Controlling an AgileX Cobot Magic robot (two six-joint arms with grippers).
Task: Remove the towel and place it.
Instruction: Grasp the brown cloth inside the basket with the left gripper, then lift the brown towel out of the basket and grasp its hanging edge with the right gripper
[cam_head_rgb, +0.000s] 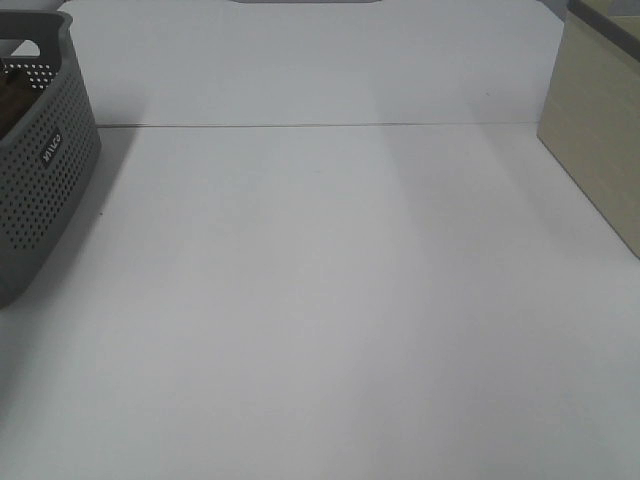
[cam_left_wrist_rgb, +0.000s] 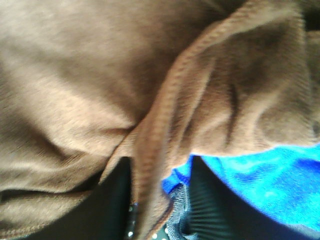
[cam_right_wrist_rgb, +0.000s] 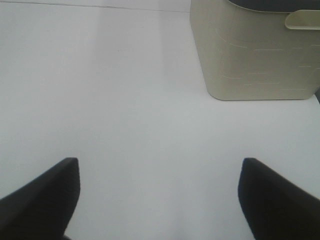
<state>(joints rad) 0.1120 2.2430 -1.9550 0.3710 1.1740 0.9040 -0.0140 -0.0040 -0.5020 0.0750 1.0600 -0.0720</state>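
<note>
White counter (cam_head_rgb: 330, 300) carries a grey perforated basket (cam_head_rgb: 50, 170) at its left edge, holding the brown towel (cam_left_wrist_rgb: 75, 75); left pincer (cam_left_wrist_rgb: 160, 200) pinches a towel fold beside a blue cloth (cam_left_wrist_rgb: 270, 185), while right pincer (cam_right_wrist_rgb: 160, 195) hangs wide open above the counter near a beige bin (cam_right_wrist_rgb: 255, 55)

The towel (cam_left_wrist_rgb: 100, 85): brown plush, stitched hem, crumpled in folds, lying over a blue cloth (cam_left_wrist_rgb: 270, 185) inside the grey basket (cam_head_rgb: 50, 170).
</note>
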